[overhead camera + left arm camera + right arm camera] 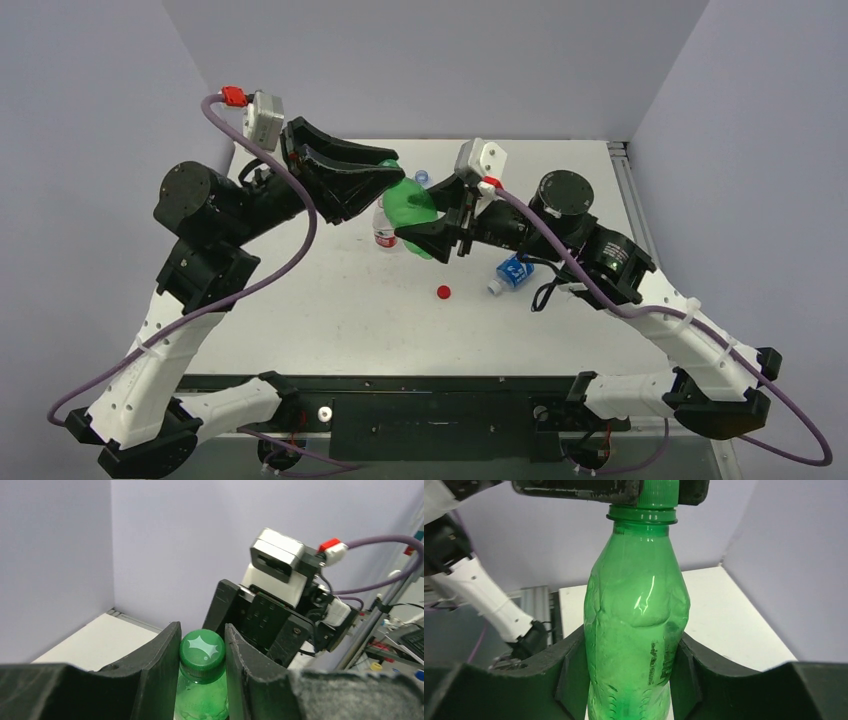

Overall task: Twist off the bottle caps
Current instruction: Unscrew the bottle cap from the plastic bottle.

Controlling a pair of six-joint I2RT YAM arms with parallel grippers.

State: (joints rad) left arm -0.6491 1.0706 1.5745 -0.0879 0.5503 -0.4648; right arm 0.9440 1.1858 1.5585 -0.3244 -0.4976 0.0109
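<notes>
So the green bottle is held up over the back-middle of the table, grabbed from both ends. The right gripper is clamped around the bottle's lower body. The left gripper is pinched on the green cap, which is seen seated on the neck. A red-white label bottle is stood upright just beside the pair. A blue-label bottle is laid on its side by the right arm, well in from the table's right edge. A red cap is seen lying loose between those two, nearer the front.
</notes>
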